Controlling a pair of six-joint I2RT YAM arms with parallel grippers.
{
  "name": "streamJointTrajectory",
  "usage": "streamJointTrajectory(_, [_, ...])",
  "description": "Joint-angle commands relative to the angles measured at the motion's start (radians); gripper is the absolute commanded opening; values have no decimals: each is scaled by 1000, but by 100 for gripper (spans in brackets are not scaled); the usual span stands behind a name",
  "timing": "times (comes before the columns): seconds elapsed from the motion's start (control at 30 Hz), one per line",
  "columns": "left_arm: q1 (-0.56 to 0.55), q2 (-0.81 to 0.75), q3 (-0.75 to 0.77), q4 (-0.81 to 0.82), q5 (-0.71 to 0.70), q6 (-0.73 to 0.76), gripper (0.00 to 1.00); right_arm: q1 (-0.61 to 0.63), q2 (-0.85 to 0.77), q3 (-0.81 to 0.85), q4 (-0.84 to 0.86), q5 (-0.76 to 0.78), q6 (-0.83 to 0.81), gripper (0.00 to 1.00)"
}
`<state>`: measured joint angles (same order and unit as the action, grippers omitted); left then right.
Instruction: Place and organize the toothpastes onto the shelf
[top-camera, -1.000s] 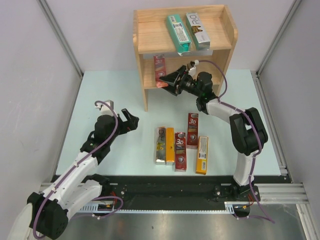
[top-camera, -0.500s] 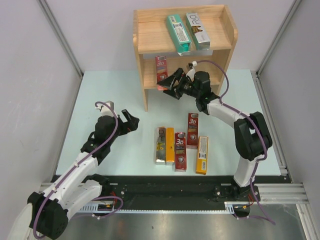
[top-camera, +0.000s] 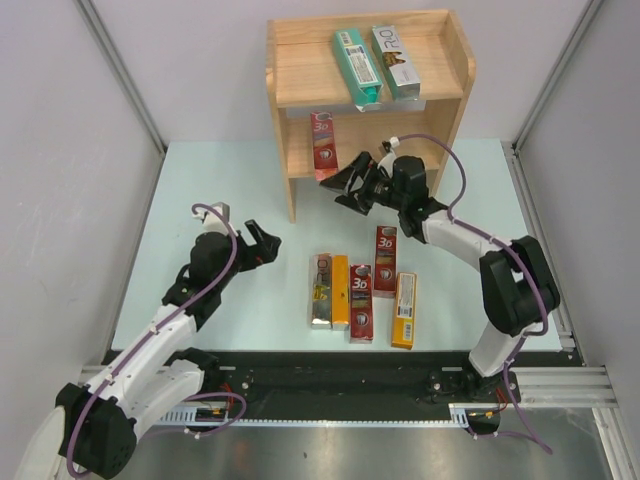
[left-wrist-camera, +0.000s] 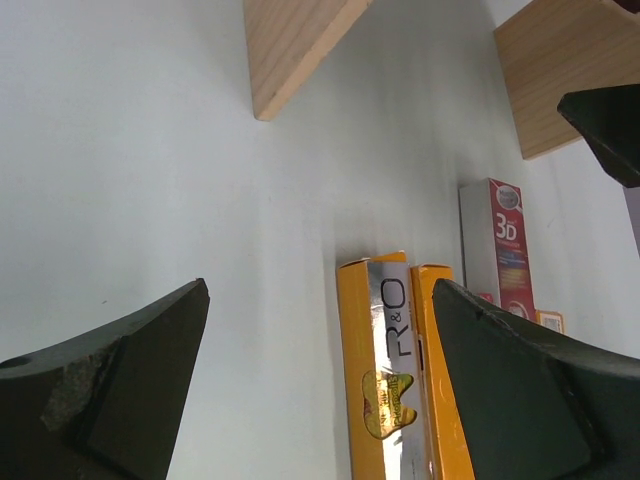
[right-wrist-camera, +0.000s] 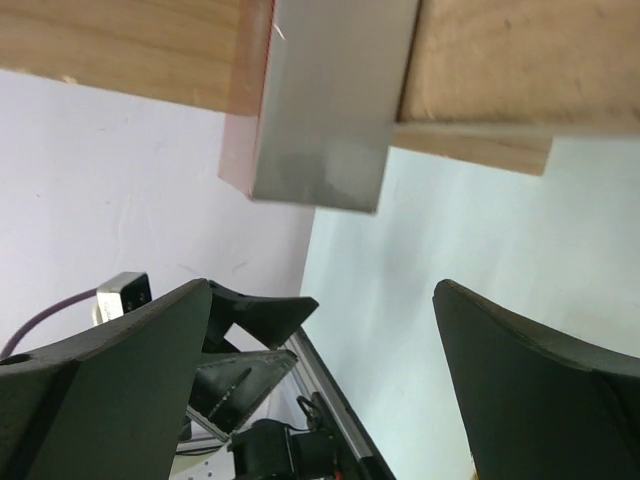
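The wooden shelf (top-camera: 290, 75) stands at the back of the table. Its top tier carries a teal-green toothpaste (top-camera: 356, 65) and a silver one (top-camera: 394, 60). A red 3D toothpaste (top-camera: 322, 143) (right-wrist-camera: 320, 120) lies on the lower tier, its end jutting past the front edge. My right gripper (top-camera: 352, 185) (right-wrist-camera: 322, 290) is open just in front of that carton, apart from it. Several more toothpastes lie in a group on the table: a silver R&O one (top-camera: 321, 291) (left-wrist-camera: 390, 370), orange ones (top-camera: 340, 292) (top-camera: 404, 310) and red ones (top-camera: 361, 303) (top-camera: 385, 261). My left gripper (top-camera: 262, 245) (left-wrist-camera: 320, 290) is open and empty, left of the group.
The pale table (top-camera: 200, 180) is walled by grey panels on the left, right and back. The shelf's side panels (left-wrist-camera: 295, 45) reach down to the table. A black rail (top-camera: 330, 385) with both arm bases runs along the near edge.
My right gripper has opened, let go of the red carton on the lower tier, and drawn back toward me. The carton stays on the shelf. The left arm has not moved.
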<state>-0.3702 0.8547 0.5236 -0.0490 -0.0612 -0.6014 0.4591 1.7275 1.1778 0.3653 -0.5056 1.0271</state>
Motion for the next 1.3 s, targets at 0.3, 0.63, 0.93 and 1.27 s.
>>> streamJointTrajectory(0.3, [-77, 113, 19, 100, 94, 28, 100, 49, -368, -107, -298, 220, -246, 100])
streamJointTrajectory(0.63, [-256, 424, 131, 109, 83, 14, 100, 105, -525, -176, -486, 317, -352, 100])
streamJointTrajectory(0.93, [-334, 578, 187, 110, 28, -37, 100, 112, -623, -247, -574, 315, -375, 100])
streamJointTrajectory(1.27, [-358, 600, 211, 106, -34, -61, 93, 101, -681, -270, -632, 338, -398, 100])
